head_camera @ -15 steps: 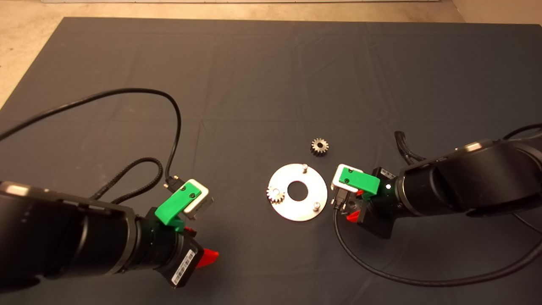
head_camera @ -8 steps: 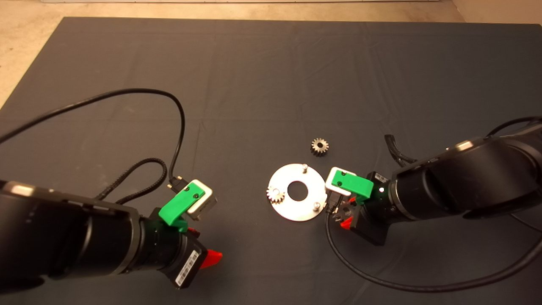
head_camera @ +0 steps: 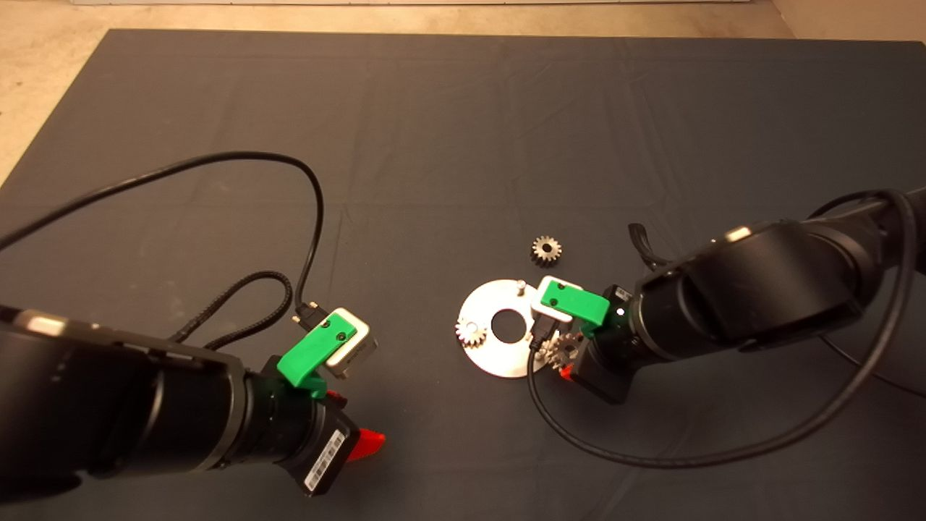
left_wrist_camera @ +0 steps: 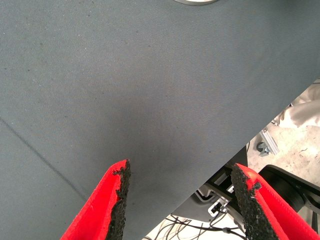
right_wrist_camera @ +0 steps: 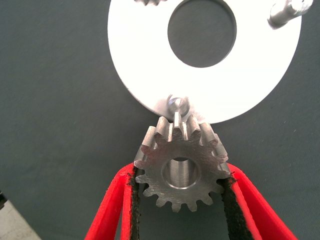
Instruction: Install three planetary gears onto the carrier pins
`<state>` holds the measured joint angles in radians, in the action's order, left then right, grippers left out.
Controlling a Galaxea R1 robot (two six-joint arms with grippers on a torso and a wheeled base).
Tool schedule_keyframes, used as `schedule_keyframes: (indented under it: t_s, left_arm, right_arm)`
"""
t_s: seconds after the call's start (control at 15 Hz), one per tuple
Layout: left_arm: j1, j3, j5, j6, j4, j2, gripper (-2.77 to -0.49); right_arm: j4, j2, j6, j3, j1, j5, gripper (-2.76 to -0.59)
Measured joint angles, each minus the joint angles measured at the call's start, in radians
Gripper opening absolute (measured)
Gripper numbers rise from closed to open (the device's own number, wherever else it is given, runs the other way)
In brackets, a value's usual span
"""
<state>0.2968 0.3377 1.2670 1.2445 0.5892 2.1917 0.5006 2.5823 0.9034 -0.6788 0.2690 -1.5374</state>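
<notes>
One small silvery-grey toothed gear clamped between right gripper fingers, just beside near pin of flat round silver disc. Left gripper fingers part open, holding nothing.

We judged it a robotics lab bench: a dark grey cloth mat over a table, pale bare floor beyond, tangled black cables under the edge.

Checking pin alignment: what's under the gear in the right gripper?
Under the held gear, mostly dark mat; the carrier pin shows just past its teeth at the disc edge. Directly beneath is covered.
</notes>
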Motion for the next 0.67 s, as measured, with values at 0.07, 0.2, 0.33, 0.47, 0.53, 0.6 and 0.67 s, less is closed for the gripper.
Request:
schedule_keyframes:
  t_s: [0.07,0.2,0.33,0.47,0.53,0.6,0.67]
  left_arm:
    - [0.0,0.0,0.0,0.002,0.0,0.0,-1.92]
    - [0.0,0.0,0.0,0.004,0.0,0.0,-1.92]
    - [0.0,0.0,0.0,0.005,0.0,0.0,-1.92]
    - [0.0,0.0,0.0,0.005,0.0,0.0,-1.92]
    - [0.0,0.0,0.0,0.005,0.0,0.0,-1.92]
    - [0.0,0.0,0.0,0.005,0.0,0.0,-1.92]
    - [0.0,0.0,0.0,0.005,0.0,0.0,-1.92]
  right_arm:
    - [0.0,0.005,0.0,-0.014,0.0,-0.001,-2.47]
    - [0.0,0.016,0.0,-0.031,0.0,0.0,-2.47]
    - [0.0,0.028,-0.001,-0.047,0.0,0.0,-2.47]
    - [-0.001,0.037,-0.001,-0.061,0.0,-0.001,-2.47]
    - [0.0,0.044,-0.001,-0.067,0.0,-0.001,-2.47]
    - [-0.001,0.053,-0.001,-0.073,0.0,0.0,-2.47]
    - [-0.002,0.06,-0.001,-0.078,0.0,0.0,-2.47]
